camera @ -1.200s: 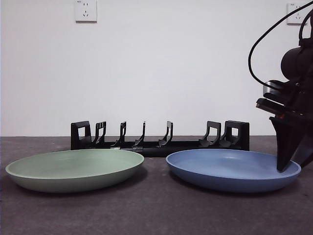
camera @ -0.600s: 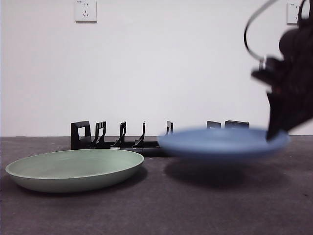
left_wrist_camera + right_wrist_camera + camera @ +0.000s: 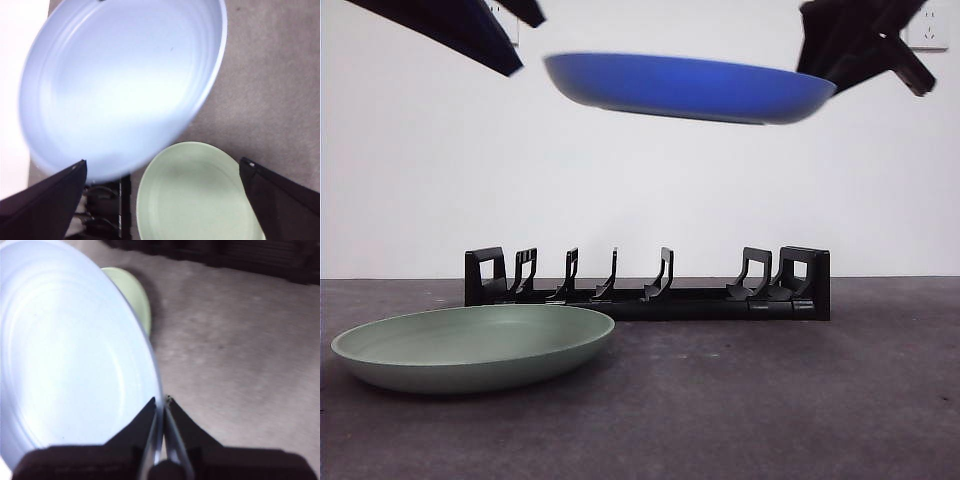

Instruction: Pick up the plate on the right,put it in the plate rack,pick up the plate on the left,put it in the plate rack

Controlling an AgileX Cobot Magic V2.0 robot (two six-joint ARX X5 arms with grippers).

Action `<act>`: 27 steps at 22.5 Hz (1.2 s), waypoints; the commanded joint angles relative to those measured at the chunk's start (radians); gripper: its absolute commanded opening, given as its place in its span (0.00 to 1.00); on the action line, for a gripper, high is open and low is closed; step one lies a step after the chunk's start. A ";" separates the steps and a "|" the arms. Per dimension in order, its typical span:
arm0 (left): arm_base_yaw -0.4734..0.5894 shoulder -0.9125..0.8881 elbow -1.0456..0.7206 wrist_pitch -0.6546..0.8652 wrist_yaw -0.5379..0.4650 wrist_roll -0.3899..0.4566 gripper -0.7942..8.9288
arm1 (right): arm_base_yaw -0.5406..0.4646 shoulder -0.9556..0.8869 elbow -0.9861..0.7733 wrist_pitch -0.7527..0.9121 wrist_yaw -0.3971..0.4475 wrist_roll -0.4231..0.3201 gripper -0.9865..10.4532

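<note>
The blue plate (image 3: 690, 88) hangs high over the table, nearly level, above the plate rack (image 3: 650, 285). My right gripper (image 3: 825, 72) is shut on its right rim; the right wrist view shows both jaws pinching the edge of the blue plate (image 3: 70, 360) at my right gripper (image 3: 161, 405). My left gripper (image 3: 525, 45) is at the top left, open, just beside the plate's left rim. In the left wrist view my left gripper (image 3: 162, 162) has its jaws wide apart, nothing between them, with the blue plate (image 3: 120, 85) just ahead. The green plate (image 3: 475, 345) lies on the table at the left.
The black rack with its upright prongs stands along the back of the dark table (image 3: 770, 400), behind the green plate. A white wall with sockets (image 3: 925, 30) rises behind. The green plate (image 3: 195, 195) and a rack end (image 3: 107, 200) show below the left gripper.
The blue plate has risen from just above the table at the right to high up over the rack, carried by the right gripper. The left gripper has come into view at the top left.
</note>
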 commanded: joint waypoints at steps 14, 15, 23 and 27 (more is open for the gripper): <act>-0.044 0.040 -0.002 0.009 -0.104 0.107 0.19 | 0.056 0.006 0.006 -0.020 -0.009 0.030 0.08; -0.044 0.040 -0.002 0.007 -0.104 0.107 0.16 | 0.056 0.006 0.006 -0.019 -0.008 0.030 0.08; -0.044 0.040 -0.002 0.003 -0.103 0.107 0.10 | 0.056 0.006 0.006 -0.020 -0.009 0.030 0.08; -0.047 0.040 -0.002 0.002 -0.103 0.105 0.07 | 0.056 0.006 0.006 -0.020 -0.009 0.030 0.08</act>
